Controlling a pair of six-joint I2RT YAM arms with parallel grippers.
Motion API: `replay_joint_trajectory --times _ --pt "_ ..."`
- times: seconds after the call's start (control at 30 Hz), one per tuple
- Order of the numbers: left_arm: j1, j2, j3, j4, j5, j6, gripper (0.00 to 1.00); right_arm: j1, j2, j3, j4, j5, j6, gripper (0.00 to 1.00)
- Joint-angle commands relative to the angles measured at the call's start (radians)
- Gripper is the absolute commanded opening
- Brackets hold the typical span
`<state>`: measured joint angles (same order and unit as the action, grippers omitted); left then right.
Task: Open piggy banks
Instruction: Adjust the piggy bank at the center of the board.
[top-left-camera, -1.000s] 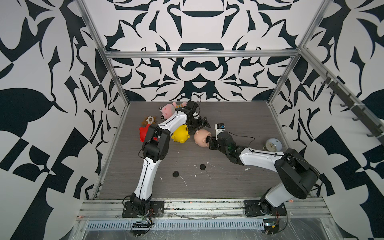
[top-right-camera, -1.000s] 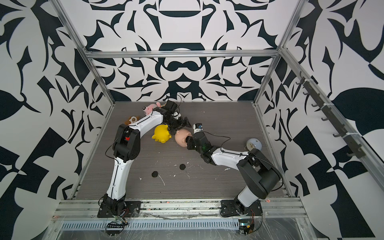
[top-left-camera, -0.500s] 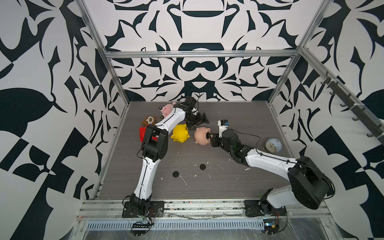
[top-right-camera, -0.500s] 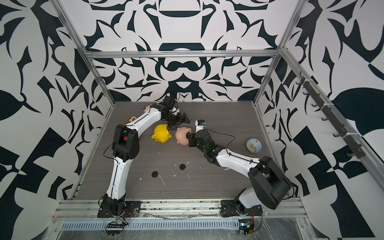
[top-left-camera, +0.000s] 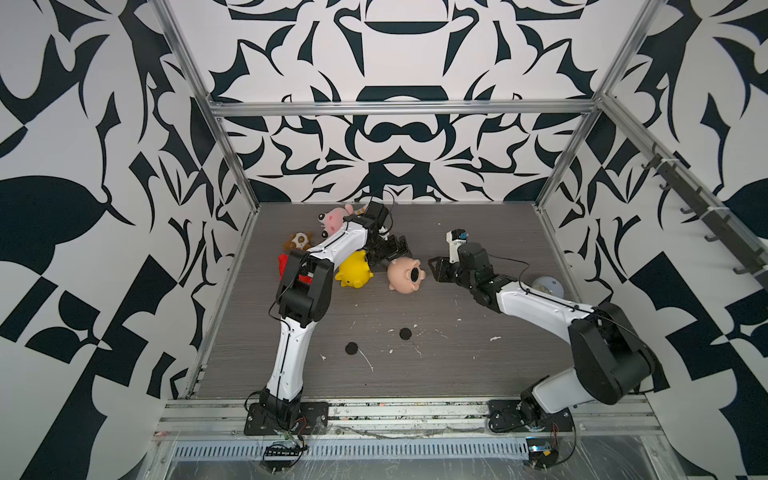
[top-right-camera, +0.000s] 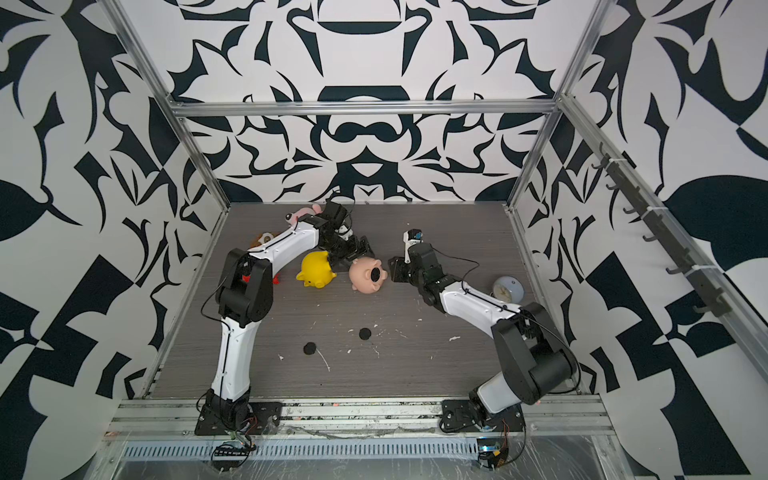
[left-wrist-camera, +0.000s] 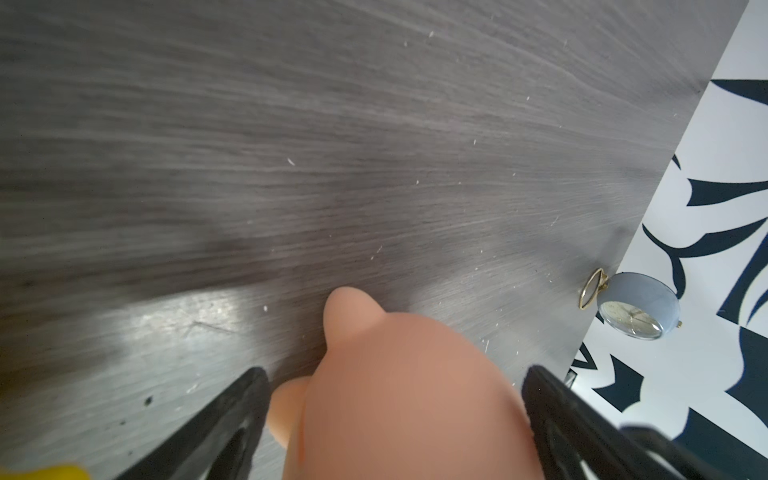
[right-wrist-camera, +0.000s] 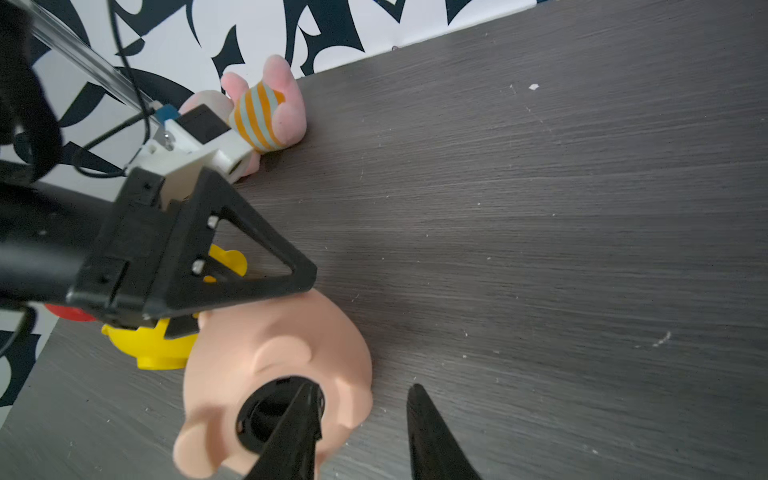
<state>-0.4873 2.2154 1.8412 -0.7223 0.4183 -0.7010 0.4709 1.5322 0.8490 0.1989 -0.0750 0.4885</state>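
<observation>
The peach-pink piggy bank (top-left-camera: 400, 277) (top-right-camera: 362, 277) lies on its side mid-table, its round black belly plug (right-wrist-camera: 266, 415) turned toward my right gripper. My left gripper (top-left-camera: 397, 254) (left-wrist-camera: 397, 372) stands open astride the pig's back (left-wrist-camera: 407, 399), one finger (right-wrist-camera: 257, 266) lying over it. My right gripper (top-left-camera: 432, 270) (right-wrist-camera: 362, 387) is open and empty, a short gap to the pig's right; one fingertip overlaps the plug in the right wrist view. The yellow piggy bank (top-left-camera: 353, 272) (right-wrist-camera: 153, 349) lies just left of the peach one. The red piggy bank (top-left-camera: 283, 264) is mostly hidden behind my left arm.
Two loose black plugs (top-left-camera: 351, 348) (top-left-camera: 405, 333) lie on the table nearer the front. A pink striped plush (top-left-camera: 332, 218) (right-wrist-camera: 266, 112) and a small brown plush (top-left-camera: 298, 240) sit at the back left. A blue alarm clock (top-left-camera: 548, 284) (left-wrist-camera: 636, 307) stands by the right wall.
My right gripper has drawn back to the right, off the peach-pink piggy bank, and its jaws have widened. The pig's black plug now shows.
</observation>
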Motion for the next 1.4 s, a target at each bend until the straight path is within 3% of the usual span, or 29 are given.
replay_joint_trajectory --times 0.0,0.17,0.43,0.7,0.83,0.97,1.17,1.37 --pt "-0.015 0.013 0.031 0.026 0.038 -0.021 0.99 -0.019 0.033 0.057 -0.011 -0.044 -0.036 0.37" --pt "-0.042 0.067 0.065 0.084 0.112 -0.066 0.99 -0.021 0.025 0.04 0.007 -0.044 -0.029 0.37" --pt "-0.084 0.118 0.133 0.09 0.137 -0.076 0.99 -0.02 -0.088 -0.042 -0.035 -0.005 -0.034 0.37" --pt "-0.017 0.005 0.077 0.024 0.019 -0.011 0.99 -0.015 -0.211 -0.064 -0.192 -0.091 -0.178 0.34" --pt "-0.013 -0.045 0.065 -0.083 -0.048 -0.054 0.99 0.002 -0.249 -0.075 -0.24 -0.13 -0.258 0.34" --pt "-0.02 -0.084 0.022 -0.185 -0.025 -0.135 0.99 0.057 -0.247 -0.059 -0.272 -0.116 -0.323 0.34" --pt "-0.062 -0.196 -0.088 -0.178 -0.08 -0.313 0.99 0.083 -0.222 -0.026 -0.311 -0.074 -0.332 0.34" --pt "-0.083 -0.23 -0.118 -0.097 -0.018 -0.421 0.99 0.086 -0.208 -0.048 -0.253 -0.072 -0.361 0.33"
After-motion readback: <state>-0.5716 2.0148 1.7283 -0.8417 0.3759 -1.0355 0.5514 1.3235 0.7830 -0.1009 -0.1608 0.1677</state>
